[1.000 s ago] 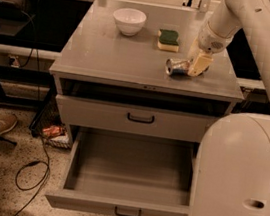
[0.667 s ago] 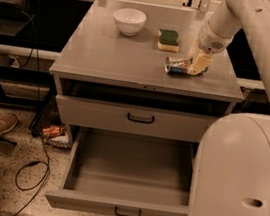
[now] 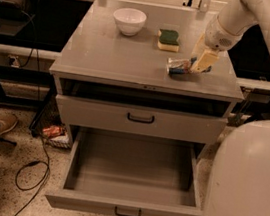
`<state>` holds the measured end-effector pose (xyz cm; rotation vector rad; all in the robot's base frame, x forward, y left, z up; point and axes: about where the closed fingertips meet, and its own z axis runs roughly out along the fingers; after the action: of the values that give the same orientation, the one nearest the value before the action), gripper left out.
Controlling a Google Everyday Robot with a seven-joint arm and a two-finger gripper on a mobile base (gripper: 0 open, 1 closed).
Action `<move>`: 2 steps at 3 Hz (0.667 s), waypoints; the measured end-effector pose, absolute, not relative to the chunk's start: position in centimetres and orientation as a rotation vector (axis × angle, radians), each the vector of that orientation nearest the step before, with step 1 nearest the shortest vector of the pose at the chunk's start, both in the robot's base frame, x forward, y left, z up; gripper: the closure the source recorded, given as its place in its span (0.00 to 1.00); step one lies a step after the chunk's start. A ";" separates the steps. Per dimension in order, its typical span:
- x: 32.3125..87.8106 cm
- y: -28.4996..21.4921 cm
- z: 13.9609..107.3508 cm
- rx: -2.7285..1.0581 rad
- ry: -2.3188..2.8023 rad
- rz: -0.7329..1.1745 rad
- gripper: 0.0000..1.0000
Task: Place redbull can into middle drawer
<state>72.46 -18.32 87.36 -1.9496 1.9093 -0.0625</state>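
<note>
Tilted, being lifted off the table (image 3: 108, 50), is the slim silver-and-blue redbull can (image 3: 178, 66), the gripper (image 3: 201, 64) at its right end; it has hold.

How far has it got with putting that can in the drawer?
Done: the drawer stands open and empty. In hand: the gripper is at the can, which is being raised off the cabinet top. Left: setting the can in the drawer.
</note>
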 end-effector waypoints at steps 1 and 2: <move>70.5 -19.1 89.6 -1.896 1.939 -0.086 1.00; 66.6 -19.6 91.0 -1.858 1.999 -0.061 1.00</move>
<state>66.63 -19.61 91.04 -1.8578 1.9994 -0.0611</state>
